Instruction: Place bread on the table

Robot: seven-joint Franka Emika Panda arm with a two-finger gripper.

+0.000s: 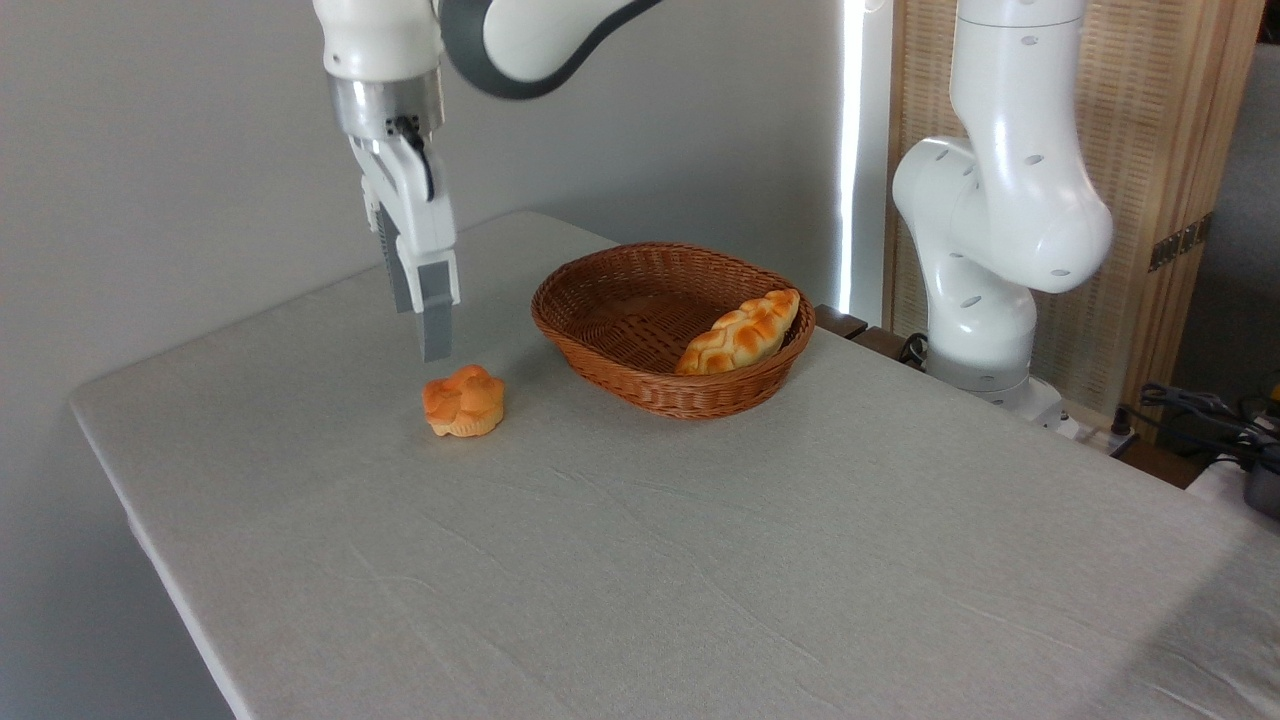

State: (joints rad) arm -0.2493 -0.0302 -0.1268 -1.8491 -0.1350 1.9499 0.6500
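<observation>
A small round bun (464,400), golden-orange with a lumpy, flower-like knotted top and a paler base, sits upright on the bench (700,560), toward its far left part. Nothing touches it, and it rests whole and free on the cloth. The bench is a large rectangle draped in light grey-white fabric, faintly wrinkled across the middle, its left edge running from the near foreground back to the far wall.

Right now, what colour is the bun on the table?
Golden-orange bun with a paler base, in the fixed camera view.
</observation>
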